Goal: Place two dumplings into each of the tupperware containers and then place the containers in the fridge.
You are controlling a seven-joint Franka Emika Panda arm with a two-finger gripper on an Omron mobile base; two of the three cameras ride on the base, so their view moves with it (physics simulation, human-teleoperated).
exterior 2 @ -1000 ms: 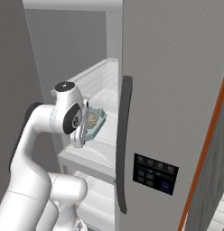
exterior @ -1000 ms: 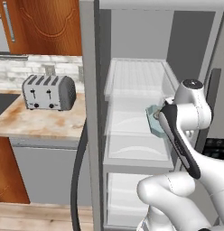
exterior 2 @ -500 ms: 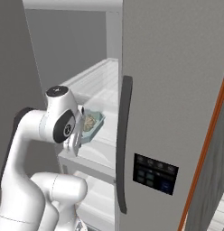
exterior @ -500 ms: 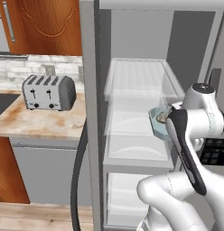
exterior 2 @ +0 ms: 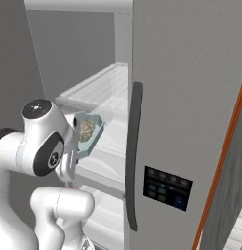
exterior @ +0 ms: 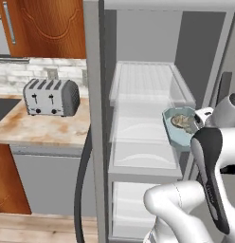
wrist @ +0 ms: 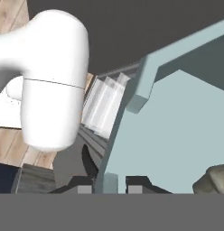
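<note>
A pale blue-green tupperware container [exterior: 175, 134] hangs tilted in front of the open fridge [exterior: 143, 42], level with its middle shelf. My gripper [wrist: 110, 184] is shut on the container's rim [wrist: 140, 92], one fingertip on each side of the wall. Grey-beige dumplings [exterior: 184, 122] lie inside it. From the right side the container [exterior 2: 93, 138] with its dumplings [exterior 2: 85, 130] sits just ahead of my hand, left of the fridge door [exterior 2: 191, 97]. One dumpling [wrist: 216, 180] shows at the lower right of the hand view.
A silver toaster [exterior: 50, 97] stands on the marbled counter [exterior: 43, 127] left of the fridge, under a wooden cabinet [exterior: 48, 28]. The door's dark handle [exterior 2: 133, 156] is close to the container. Pale translucent shelves [exterior: 148, 85] and drawers [exterior: 143, 152] sit inside.
My arm has swung to the right in the left base view, carrying the container a little right and lower. The jaws stayed shut on its rim.
</note>
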